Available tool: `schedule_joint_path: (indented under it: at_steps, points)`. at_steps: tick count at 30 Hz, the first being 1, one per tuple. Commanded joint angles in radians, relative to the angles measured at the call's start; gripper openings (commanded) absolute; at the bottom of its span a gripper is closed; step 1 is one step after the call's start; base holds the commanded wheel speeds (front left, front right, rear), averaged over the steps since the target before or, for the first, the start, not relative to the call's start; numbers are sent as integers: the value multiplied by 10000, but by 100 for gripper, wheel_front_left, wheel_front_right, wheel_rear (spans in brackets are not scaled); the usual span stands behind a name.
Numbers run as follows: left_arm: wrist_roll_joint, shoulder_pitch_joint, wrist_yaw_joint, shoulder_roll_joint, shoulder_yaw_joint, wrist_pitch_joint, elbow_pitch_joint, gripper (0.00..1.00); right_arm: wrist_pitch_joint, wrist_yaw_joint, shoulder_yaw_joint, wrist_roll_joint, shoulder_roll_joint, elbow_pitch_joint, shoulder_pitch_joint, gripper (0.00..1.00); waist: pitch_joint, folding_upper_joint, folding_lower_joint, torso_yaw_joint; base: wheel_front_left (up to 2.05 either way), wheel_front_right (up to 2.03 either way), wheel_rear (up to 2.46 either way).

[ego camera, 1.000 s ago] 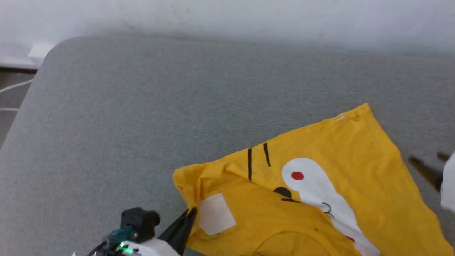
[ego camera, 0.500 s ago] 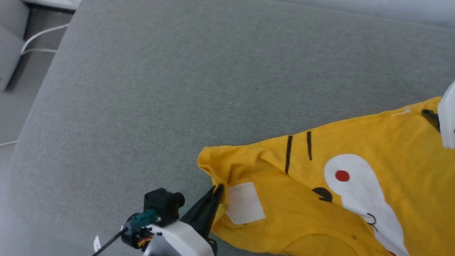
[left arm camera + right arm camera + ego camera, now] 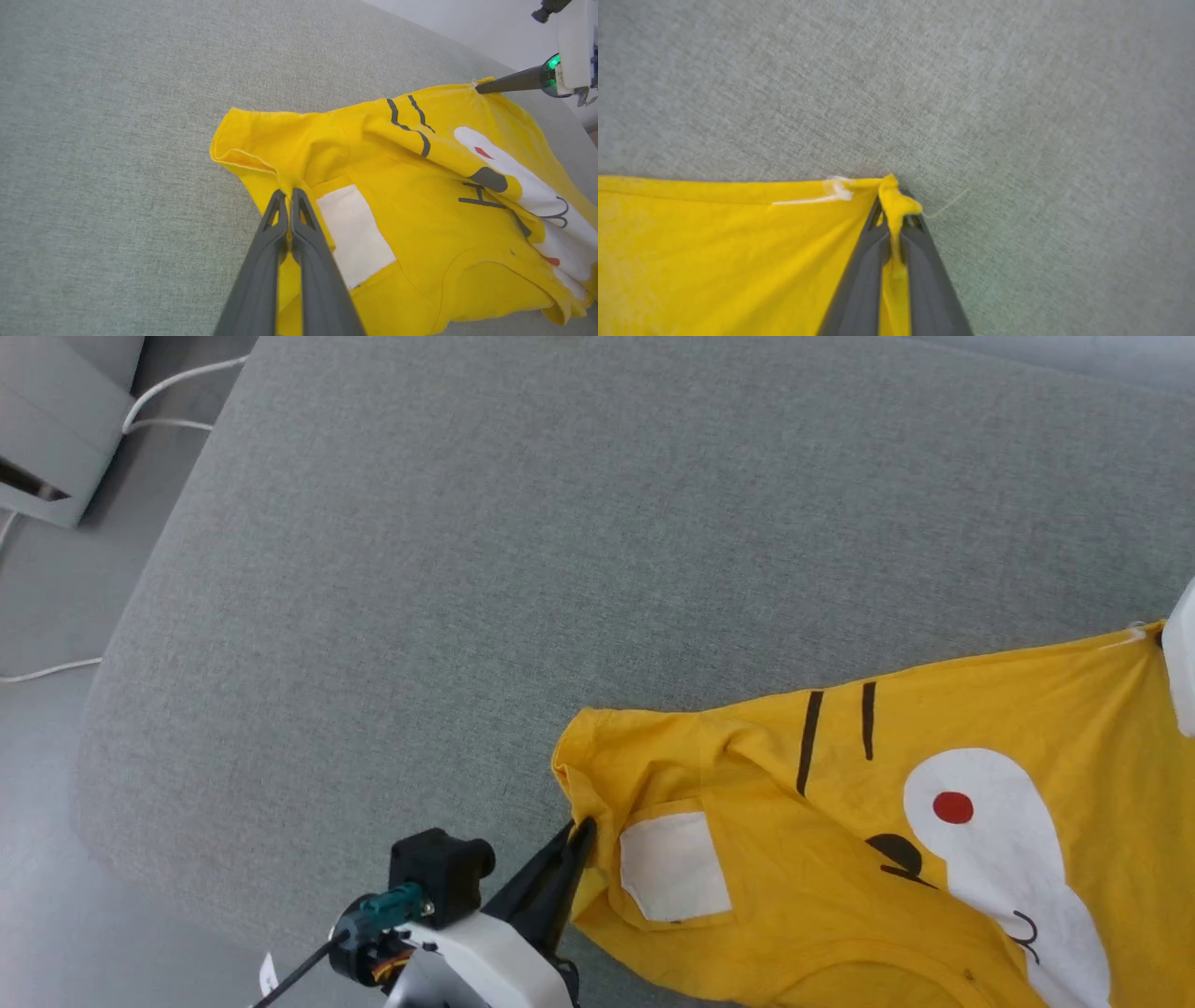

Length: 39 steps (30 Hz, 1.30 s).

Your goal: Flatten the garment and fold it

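The shirt [image 3: 822, 859] is soft, matt yellow cloth, creased; its white patch [image 3: 674, 866] looks like a smoother, flat print. The cushion [image 3: 467, 569] is coarse grey woven fabric. The fingers [image 3: 261, 275] look like dark matt plastic, the wrist shell [image 3: 485, 971] like white, faintly glossy plastic.

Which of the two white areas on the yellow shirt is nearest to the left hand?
The plain rectangular patch, right beside the left hand; the rounded area with the red dot lies farther off.
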Motion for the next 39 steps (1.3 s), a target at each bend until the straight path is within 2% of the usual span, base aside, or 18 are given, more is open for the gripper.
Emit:
schedule_joint_path:
  at_steps: [1, 8, 17, 23, 28, 34, 39]
  points:
    - [62, -174, -34, 80, 92, -54, 15, 0, -196, -9, 258, 133, 213, 461, 455, 0, -261, 0, 1, -216, 0, 0, 0]
    - [212, -459, 99, 546, 644, -192, -272, 0, -2224, -9, 349, 608, -70, 40, -94, 0, -1306, 0, 1, -925, 0, 0, 0]
    - [692, -1411, 313, 1263, 1860, -769, -1252, 0, -4289, -9, 547, 1313, -629, -1648, -784, 0, -2737, 0, 1, -2147, 0, 0, 0]
    - [920, -2532, 359, 1745, 2919, -1110, -2346, 0, -4807, -9, 324, 1479, -741, -3067, -1285, 0, -3297, 0, 1, -2936, 0, 0, 0]
    - [1034, -3604, 407, 2050, 3787, -1307, -2829, 0, -4926, -9, -131, 1582, -595, -4020, -1624, 0, -3569, 0, 1, -3444, 0, 0, 0]
    - [1056, -4832, 346, 2456, 4565, -1270, -3177, 0, -4775, -9, -454, 1867, -336, -4682, -1902, 0, -3675, 0, 1, -3933, 0, 0, 0]
    - [1101, -5997, 116, 2915, 4964, -1033, -3326, 0, -4725, -9, -940, 1947, -79, -5117, -2149, 0, -3469, 0, 1, -4194, 0, 0, 0]
